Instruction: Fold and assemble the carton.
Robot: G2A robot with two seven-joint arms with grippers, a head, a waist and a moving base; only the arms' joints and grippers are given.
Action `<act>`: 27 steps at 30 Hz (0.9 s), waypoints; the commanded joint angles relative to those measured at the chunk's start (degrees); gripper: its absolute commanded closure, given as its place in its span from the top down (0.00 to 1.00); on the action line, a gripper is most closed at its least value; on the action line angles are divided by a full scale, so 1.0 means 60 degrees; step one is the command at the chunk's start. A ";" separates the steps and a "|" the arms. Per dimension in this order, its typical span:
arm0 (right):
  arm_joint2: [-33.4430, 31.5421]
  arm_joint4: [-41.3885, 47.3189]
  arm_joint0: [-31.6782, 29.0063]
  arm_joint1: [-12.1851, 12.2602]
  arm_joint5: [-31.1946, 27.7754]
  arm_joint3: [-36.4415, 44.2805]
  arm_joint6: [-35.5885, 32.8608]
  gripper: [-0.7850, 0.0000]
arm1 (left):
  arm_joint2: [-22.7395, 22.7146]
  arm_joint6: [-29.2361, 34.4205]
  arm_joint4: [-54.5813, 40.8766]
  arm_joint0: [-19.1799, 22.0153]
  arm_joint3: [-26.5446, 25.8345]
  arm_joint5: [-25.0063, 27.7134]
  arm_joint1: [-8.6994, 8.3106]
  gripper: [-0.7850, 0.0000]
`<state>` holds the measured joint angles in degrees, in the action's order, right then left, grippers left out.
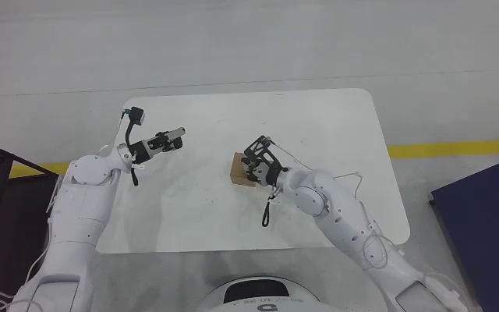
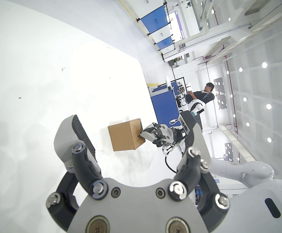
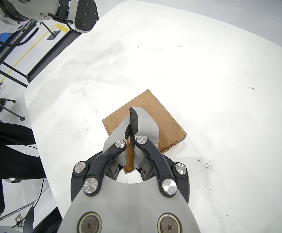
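One carton [image 3: 168, 119] touching closed right tool [image 3: 132, 110], left tool [image 1: 176, 138] well apart

No legible writing

Bare, unprinted faces on the small brown cardboard carton [image 3: 164, 115]; marks on the distant bright wall screen [image 2: 177, 21] too small and blurred to read.
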<state>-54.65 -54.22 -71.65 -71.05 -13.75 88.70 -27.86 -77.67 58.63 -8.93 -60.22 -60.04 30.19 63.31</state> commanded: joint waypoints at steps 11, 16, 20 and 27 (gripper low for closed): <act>-0.1827 0.0510 -0.1451 0.0410 -0.0334 0.0461 0.0356 0.00 | 0.0000 0.0000 0.0000 0.0000 0.0000 0.0000 0.0000 1.00; -0.1457 0.0547 -0.1465 0.0375 -0.0422 0.0139 -0.0042 0.00 | 0.0000 0.0000 0.0000 0.0000 0.0000 0.0000 0.0000 1.00; -0.1019 0.0593 -0.1158 0.0287 -0.0529 -0.0046 -0.0132 0.00 | 0.0000 0.0000 0.0000 0.0000 0.0000 0.0000 0.0000 1.00; -0.1222 0.0656 -0.1150 0.0314 -0.0419 -0.0167 0.0108 0.00 | 0.0000 0.0000 0.0000 0.0000 0.0000 0.0000 0.0000 1.00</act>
<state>-61.67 -50.31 -78.32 -69.23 -16.37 87.64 -27.33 -77.67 58.63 -8.93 -60.22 -60.04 30.19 63.31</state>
